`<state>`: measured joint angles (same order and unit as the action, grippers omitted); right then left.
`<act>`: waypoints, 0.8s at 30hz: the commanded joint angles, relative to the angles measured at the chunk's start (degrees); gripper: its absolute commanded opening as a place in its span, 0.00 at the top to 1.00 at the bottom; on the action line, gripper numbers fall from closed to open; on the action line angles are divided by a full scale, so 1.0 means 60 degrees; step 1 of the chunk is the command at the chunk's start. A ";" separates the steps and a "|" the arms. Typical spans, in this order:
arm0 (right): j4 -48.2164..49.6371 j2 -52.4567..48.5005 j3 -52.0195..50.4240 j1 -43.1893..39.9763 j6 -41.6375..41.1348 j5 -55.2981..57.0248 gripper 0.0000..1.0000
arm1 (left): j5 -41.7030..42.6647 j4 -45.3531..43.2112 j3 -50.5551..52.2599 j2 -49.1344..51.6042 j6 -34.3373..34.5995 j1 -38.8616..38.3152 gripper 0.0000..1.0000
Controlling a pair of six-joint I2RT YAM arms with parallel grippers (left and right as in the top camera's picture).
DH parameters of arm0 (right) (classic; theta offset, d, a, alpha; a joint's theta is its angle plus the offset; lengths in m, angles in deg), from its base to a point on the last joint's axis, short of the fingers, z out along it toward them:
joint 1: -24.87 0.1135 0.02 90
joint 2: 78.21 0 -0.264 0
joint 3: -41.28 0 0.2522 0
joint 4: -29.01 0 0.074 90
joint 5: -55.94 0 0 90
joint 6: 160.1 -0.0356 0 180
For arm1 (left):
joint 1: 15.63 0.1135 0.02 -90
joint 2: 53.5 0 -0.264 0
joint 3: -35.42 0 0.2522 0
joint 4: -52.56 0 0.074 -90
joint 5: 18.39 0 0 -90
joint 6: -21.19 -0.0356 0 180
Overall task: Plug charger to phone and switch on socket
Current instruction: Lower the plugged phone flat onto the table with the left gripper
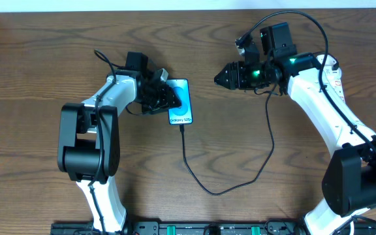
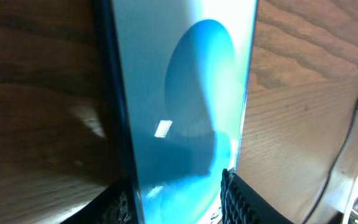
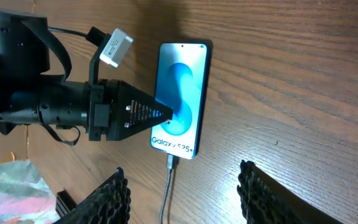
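The phone (image 1: 181,103) lies flat on the wooden table, its blue screen (image 3: 182,93) lit and the "Galaxy" text at its near end. The charger's thin black cable (image 1: 204,186) loops across the table, and its plug tip (image 3: 172,162) sits in the phone's bottom end. My left gripper (image 1: 168,98) is over the phone, with the screen (image 2: 185,93) filling the space between its open fingers. My right gripper (image 1: 219,77) hovers open and empty to the phone's right, its fingers (image 3: 114,193) wide apart. The socket is mostly hidden by my right arm; a white edge with red marks (image 1: 336,73) shows there.
A black rail (image 1: 188,228) runs along the table's near edge between the two arm bases. A crumpled, colourful plastic wrap (image 3: 5,186) lies beyond the left arm. The cable's slack (image 1: 269,140) rises toward my right arm.
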<state>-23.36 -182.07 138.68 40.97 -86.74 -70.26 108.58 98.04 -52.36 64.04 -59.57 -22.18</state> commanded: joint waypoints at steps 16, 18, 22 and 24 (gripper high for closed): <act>0.0004 0.0237 0.0219 0.0084 0.0178 -0.0018 0.44 | -0.2484 0.0168 0.0175 0.0393 0.0011 0.0069 0.55; 0.0007 0.0237 0.0219 0.0084 0.0178 -0.0018 0.45 | -0.2634 0.0168 0.0175 0.0393 0.0007 0.0069 0.55; 0.0004 0.0237 0.0219 0.0084 0.0182 -0.0015 0.45 | -0.2863 0.0164 0.0175 0.0393 0.0007 0.0069 0.55; 0.0004 0.0237 0.0219 0.0084 0.0182 -0.0015 0.45 | -0.2863 0.0164 0.0175 0.0393 0.0007 0.0069 0.55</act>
<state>-23.34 -182.07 138.68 40.97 -86.74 -70.24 100.72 98.41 -53.10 63.10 -59.59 -22.18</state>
